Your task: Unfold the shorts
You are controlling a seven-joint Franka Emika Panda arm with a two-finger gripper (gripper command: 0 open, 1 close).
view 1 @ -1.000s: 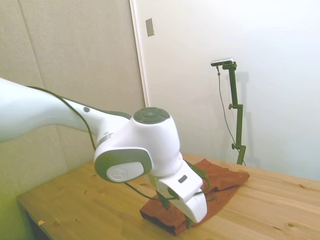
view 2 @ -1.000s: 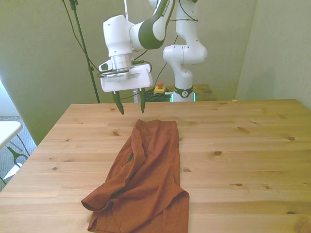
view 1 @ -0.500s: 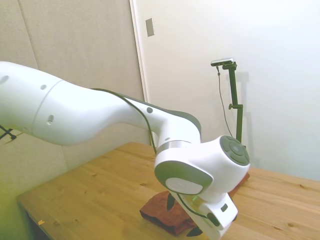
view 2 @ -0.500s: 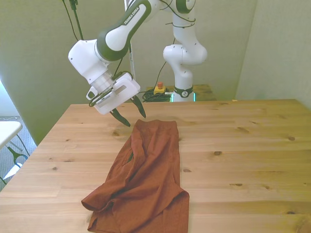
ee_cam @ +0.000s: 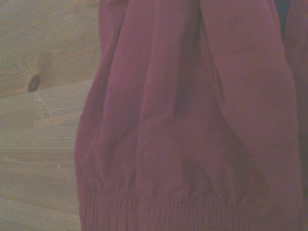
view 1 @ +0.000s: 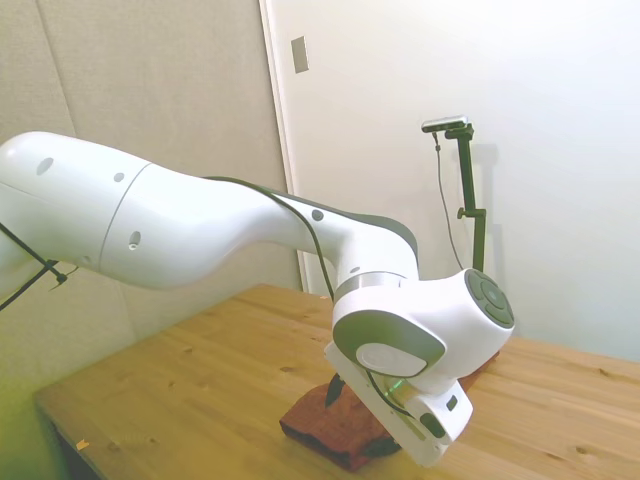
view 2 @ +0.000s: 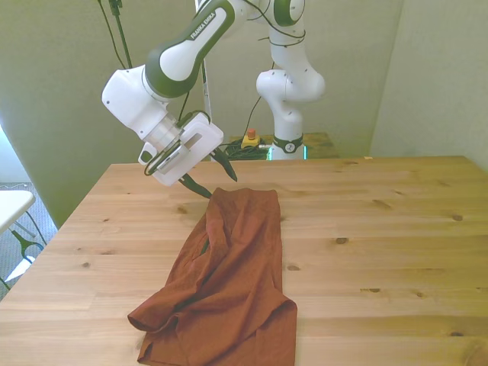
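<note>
The shorts [view 2: 232, 267] are a rust-orange, wrinkled heap folded lengthwise on the wooden table [view 2: 381, 229], running from the middle toward the near edge. My gripper [view 2: 214, 179] hangs tilted just over their far end, at the corner on the front view's left, open with nothing between its dark fingers [view 2: 200, 187]. In the side view the arm hides most of the shorts [view 1: 325, 425], and the gripper [view 1: 358, 420] sits low against the cloth. The wrist view shows the shorts [ee_cam: 192, 106] from close up, with a gathered elastic band along one edge.
Bare wood of the table [view 1: 180, 390] lies on both sides of the cloth. A knot in the wooden table [ee_cam: 33, 83] shows beside the shorts in the wrist view. The robot's base [view 2: 288, 107] stands behind the far edge.
The gripper swung toward the front view's left, tilted and came down. It now sits closer to the far end of the shorts, still open. The shorts have not moved.
</note>
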